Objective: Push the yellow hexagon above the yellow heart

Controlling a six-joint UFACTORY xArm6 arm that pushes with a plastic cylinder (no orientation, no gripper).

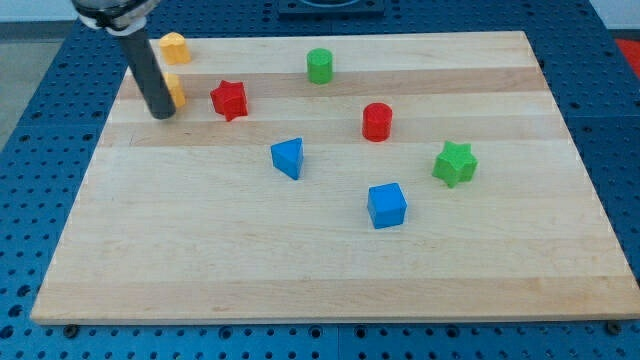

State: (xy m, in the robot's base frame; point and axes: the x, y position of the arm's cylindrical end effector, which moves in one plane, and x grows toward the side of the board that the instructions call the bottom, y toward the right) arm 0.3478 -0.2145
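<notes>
Two yellow blocks sit at the board's top left. The upper yellow block (174, 46) lies at the board's top edge and looks like a heart. The lower yellow block (177, 91) is partly hidden behind my rod, so I cannot make out its shape. My tip (160, 113) rests on the board, touching or nearly touching the lower yellow block's left side. The lower block sits almost straight below the upper one.
A red star (229, 99) lies just right of the lower yellow block. Further right are a green cylinder (319, 65), a red cylinder (377, 121), a blue triangle (288, 157), a blue cube (387, 205) and a green star (455, 163). The wooden board's left edge (100, 150) is close to my tip.
</notes>
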